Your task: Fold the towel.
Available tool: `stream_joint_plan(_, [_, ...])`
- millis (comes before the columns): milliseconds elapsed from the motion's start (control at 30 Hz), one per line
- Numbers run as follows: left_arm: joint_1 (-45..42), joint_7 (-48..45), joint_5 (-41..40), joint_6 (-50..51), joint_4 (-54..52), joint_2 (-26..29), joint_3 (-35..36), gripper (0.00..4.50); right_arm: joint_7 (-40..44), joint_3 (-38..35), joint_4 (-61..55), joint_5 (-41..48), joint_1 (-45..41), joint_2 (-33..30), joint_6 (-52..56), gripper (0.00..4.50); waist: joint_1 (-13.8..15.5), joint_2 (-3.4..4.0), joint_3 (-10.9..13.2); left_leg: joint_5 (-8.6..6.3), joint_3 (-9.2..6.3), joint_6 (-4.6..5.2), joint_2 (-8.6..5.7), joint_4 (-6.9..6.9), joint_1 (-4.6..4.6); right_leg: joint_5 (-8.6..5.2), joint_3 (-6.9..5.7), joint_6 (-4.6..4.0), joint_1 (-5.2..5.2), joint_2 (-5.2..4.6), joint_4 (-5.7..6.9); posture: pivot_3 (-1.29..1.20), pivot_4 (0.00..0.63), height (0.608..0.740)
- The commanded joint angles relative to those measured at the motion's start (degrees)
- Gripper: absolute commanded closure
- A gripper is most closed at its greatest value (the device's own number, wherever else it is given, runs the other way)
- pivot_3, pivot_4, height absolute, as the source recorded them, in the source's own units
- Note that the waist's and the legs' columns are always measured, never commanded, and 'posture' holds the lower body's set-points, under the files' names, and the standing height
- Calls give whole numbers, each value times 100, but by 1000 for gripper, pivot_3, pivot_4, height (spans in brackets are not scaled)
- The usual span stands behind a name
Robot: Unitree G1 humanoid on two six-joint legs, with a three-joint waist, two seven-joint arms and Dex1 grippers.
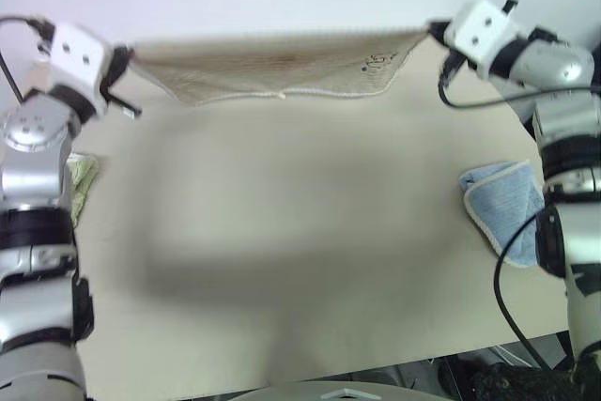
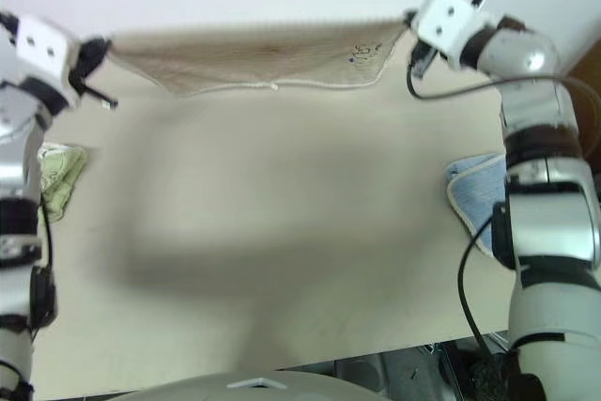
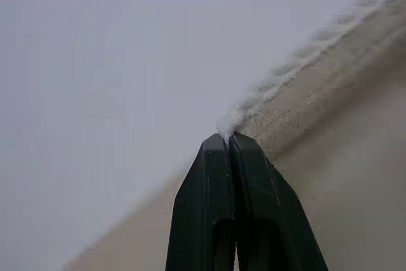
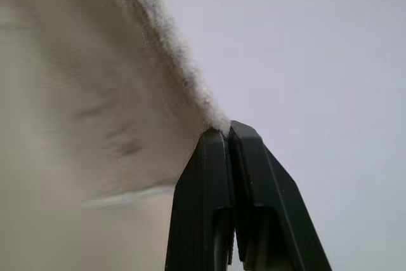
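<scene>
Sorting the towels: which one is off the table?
The beige towel, stretched between both grippers; the green towel and blue towel lie on the table.

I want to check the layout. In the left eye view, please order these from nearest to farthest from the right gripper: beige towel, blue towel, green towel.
1. The beige towel, pinched in the right gripper at its corner.
2. The blue towel, on the table's right side.
3. The green towel, at the far left edge.
</scene>
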Motion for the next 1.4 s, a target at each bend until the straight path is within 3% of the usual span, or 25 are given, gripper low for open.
stream_joint_plan(33, [1149, -1117, -669, 387, -1093, 409, 294, 4500, 875, -149, -1562, 726, 1258, -206, 735, 4456, 21, 1, 1, 0, -1, 0, 6, 4, -4, 0, -1, 0, -4, -3, 4, 0, 150, 728])
stream_joint_plan(233, [3035, -2329, -1454, 1181, -2283, 1030, 877, 4500, 1608, -342, -3760, 1456, 3091, -577, 2161, 4456, 61, 3, 6, -4, -9, 4, 0, 12, -22, -7, -2, -11, -30, -25, 3, 0, 150, 728])
stream_joint_plan(433, [3651, -2817, -1677, 1570, -2435, 1436, 1416, 4500, 2302, -473, -4709, 2013, 3675, -1071, 2971, 4456, 119, 1, 5, -12, -8, -25, 21, 17, 36, -31, -16, -6, 15, -30, 0, 0, 150, 728])
stream_joint_plan(600, [3883, -2957, -1582, 1596, -2563, 1539, 1485, 4500, 2608, -555, -4950, 2212, 3796, -1292, 3208, 4456, 164, 3, 6, -13, 18, -27, 39, 9, 28, -37, -22, -18, -14, -27, 3, 0, 150, 728])
stream_joint_plan(733, [3299, -2273, -1050, 1341, -2153, 1305, 1063, 4500, 2068, -317, -4256, 1600, 3133, -936, 2818, 4456, 172, 2, 5, -11, 25, -25, 37, 10, 1, -24, -22, -40, -35, -27, 3, 0, 150, 728])
stream_joint_plan(867, [2122, -1114, 151, 587, -893, 1072, 316, 4500, 987, 55, -2598, 485, 1976, -490, 2064, 4456, 164, 1, 5, 1, 40, -20, 33, 12, 11, -20, -22, -43, -26, -25, 7, 0, 150, 728])
stream_joint_plan(1000, [909, -442, 817, 60, 259, 733, -339, 4500, 448, 356, -1204, -56, 1080, -113, 1505, 4456, 170, -1, 4, 5, 46, -17, 36, 10, 1, -16, -23, -41, -32, -18, 10, 0, 150, 728])
stream_joint_plan(1200, [-189, -41, 1748, -922, 1714, 399, -1355, 4500, -251, 835, 488, -771, 196, 289, 742, 4456, 147, -1, 4, 5, 69, -11, 19, 9, -17, -4, -21, -24, -38, -16, 8, 0, 150, 728])
stream_joint_plan(1333, [-507, -54, 1821, -1302, 2272, 221, -1534, 4500, -444, 961, 1082, -997, -34, 396, 346, 4456, 134, -1, 4, 1, 78, -4, 20, 7, -18, -5, -19, -23, -38, -18, 6, 0, 150, 728])
stream_joint_plan(1400, [-612, -57, 1739, -1344, 2431, 133, -1490, 3806, -479, 982, 1203, -1063, -65, 403, 165, 4280, 134, -1, 4, 1, 80, -4, 22, 6, -18, -5, -20, -22, -38, -18, 6, 0, 150, 728])
